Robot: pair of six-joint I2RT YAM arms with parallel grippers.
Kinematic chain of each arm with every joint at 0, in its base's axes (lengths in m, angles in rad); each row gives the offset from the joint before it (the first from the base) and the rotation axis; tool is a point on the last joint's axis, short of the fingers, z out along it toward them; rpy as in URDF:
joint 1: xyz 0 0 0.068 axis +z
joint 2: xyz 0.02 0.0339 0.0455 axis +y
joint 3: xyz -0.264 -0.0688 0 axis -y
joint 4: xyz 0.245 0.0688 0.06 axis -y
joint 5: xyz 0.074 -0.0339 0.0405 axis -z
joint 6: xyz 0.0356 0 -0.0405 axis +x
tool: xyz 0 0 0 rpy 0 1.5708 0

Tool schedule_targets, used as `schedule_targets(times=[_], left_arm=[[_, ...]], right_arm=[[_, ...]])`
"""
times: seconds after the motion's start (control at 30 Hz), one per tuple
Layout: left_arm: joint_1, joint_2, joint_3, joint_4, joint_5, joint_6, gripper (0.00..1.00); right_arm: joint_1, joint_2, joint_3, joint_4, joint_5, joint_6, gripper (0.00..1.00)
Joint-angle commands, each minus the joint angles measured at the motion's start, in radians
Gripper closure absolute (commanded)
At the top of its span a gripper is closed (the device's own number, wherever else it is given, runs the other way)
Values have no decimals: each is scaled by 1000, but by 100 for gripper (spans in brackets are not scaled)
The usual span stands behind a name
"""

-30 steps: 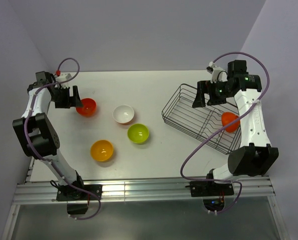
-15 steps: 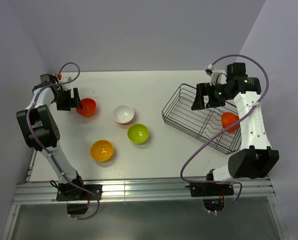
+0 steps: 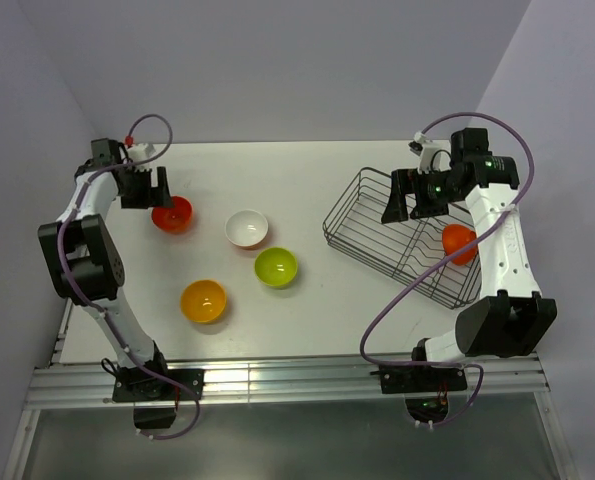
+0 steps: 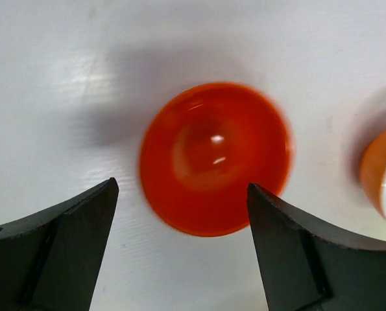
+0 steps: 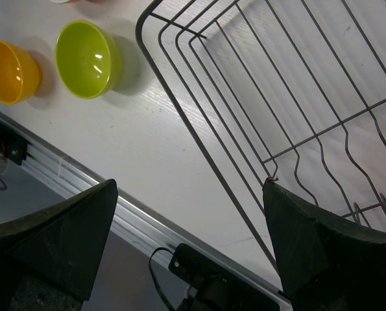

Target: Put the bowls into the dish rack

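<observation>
Left end effector (image 4: 180, 188): hovering wide open over a red-orange bowl (image 4: 215, 157) on the bench (image 4: 43, 58).
Right end effector (image 5: 189, 184): hanging wide open over the dish rack (image 3: 377, 220).

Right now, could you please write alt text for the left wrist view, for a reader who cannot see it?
A red-orange bowl sits upright and empty on the white table, seen from above. The open left gripper hangs over it, one dark finger at each lower corner.
</observation>
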Motion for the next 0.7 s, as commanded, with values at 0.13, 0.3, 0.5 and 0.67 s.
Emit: schedule_targets(times=[0.13,0.3,0.5,0.67], left_arm=[[-240,-102,43,35,11,51,14],[-379,-29,67,25,-21,49,14],[-428,41,115,4,-46,43,17],[-447,96,113,-30,-38,62,22]], right_arm=[[9,-23,-17,27,10,5,0],[7,-35,-31,27,27,1,0],[7,-47,-42,28,39,-4,0],[9,-47,-59,37,41,-4,0]])
